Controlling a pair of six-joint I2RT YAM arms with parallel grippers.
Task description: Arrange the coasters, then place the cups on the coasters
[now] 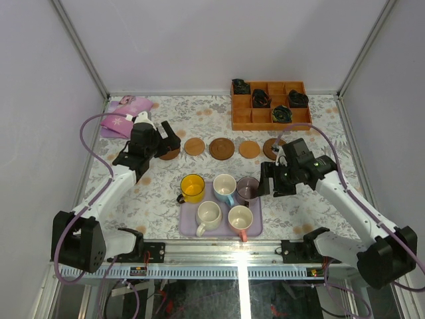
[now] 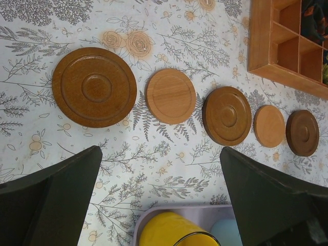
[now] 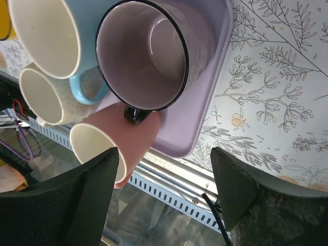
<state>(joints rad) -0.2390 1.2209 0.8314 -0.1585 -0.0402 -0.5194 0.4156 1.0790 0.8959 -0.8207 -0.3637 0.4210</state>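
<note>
Top view: five coasters [image 1: 221,147] lie in a row on the desk [image 1: 199,119]; five cups [image 1: 224,185] stand in the lavender tray [image 1: 224,230].

Left wrist view: left gripper [image 2: 160,150] spread wide, empty, above the coasters.

Right wrist view: right gripper [image 3: 165,151] spread, empty, beside the greyish-purple cup [image 3: 148,56].

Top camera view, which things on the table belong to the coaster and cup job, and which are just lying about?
Job: five coasters in a row; five cups standing on the tray.
Lying about: lavender tray; wooden compartment box with dark items; pinkish cloth bundle.
</note>
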